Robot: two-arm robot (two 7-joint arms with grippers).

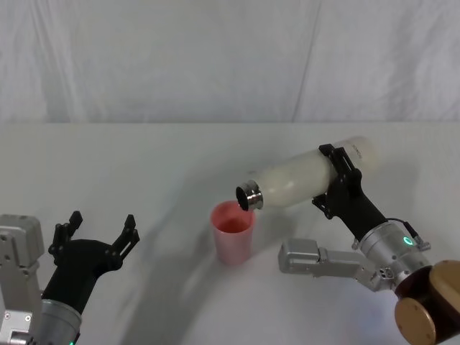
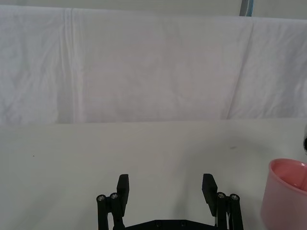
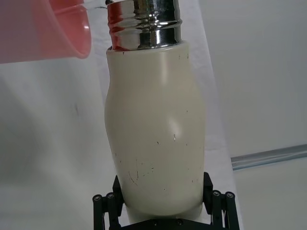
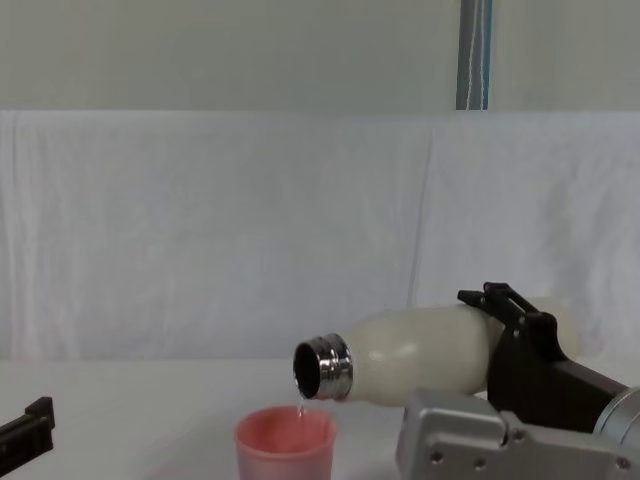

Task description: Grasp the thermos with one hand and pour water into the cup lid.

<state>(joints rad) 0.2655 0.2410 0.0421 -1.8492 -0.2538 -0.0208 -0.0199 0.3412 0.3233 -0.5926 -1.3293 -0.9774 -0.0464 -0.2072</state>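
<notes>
Right gripper (image 1: pixel 339 180) clenched round thermos (image 1: pixel 309 177) near its base end, bottle held off the table (image 1: pixel 144 165) & tipped close to horizontal, steel neck (image 4: pixel 325 368) pointing toward robot's left, mouth just above rim of cup lid (image 1: pixel 233 231). Thin trickle of water (image 4: pixel 302 410) dropping from mouth into cup in chest view. Cup upright on table, center-front, below & touching nothing. Left gripper (image 1: pixel 95 237) parked low at left, well apart from cup, fingers (image 2: pixel 123 188) spread wide, grasping nothing.
</notes>
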